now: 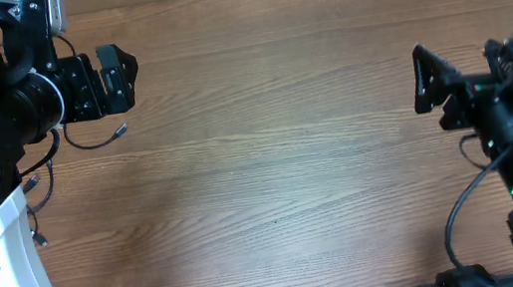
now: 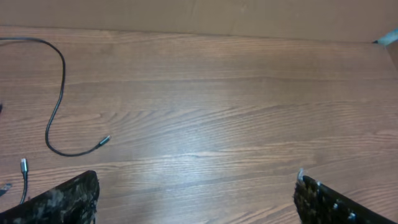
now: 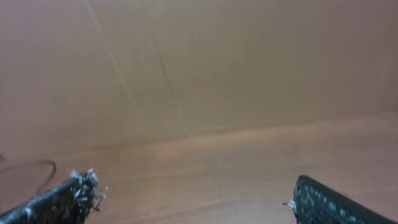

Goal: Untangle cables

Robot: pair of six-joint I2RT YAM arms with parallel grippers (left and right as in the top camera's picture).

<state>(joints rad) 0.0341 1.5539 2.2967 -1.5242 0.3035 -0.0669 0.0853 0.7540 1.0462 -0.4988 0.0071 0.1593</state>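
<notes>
**Both grippers are hanging open; the cables are lying below the left one**

The left gripper (image 1: 120, 77) is hovering over the far left part of the table (image 1: 269, 162). Its jaws are standing wide apart and are holding nothing. The cables (image 1: 96, 145) are lying on the wood far below it, on the near side. One thin black cord is curling out from under the arm and ending in a silvery plug (image 1: 121, 130). That plug is lying on the table, far below the fingertips. More cord (image 1: 39, 229) is trailing along the left edge, partly hidden by the arm, so I cannot tell whether the strands are knotted together.

Through the left wrist camera, the curling cord is sweeping in a loose curve to the left of the fingers (image 2: 68, 196). Its plug is pointing toward the middle of the table. A second plug (image 2: 23, 165) is showing near the left finger, at the edge of the view.

The right gripper (image 1: 421, 82) is hanging over the right side, well apart from the cables. Its jaws are spread wide and are also gripping nothing. Its own camera is giving a blurred view. A faint dark curve is showing at the left edge of that view, but I cannot tell whether it is cord.
</notes>
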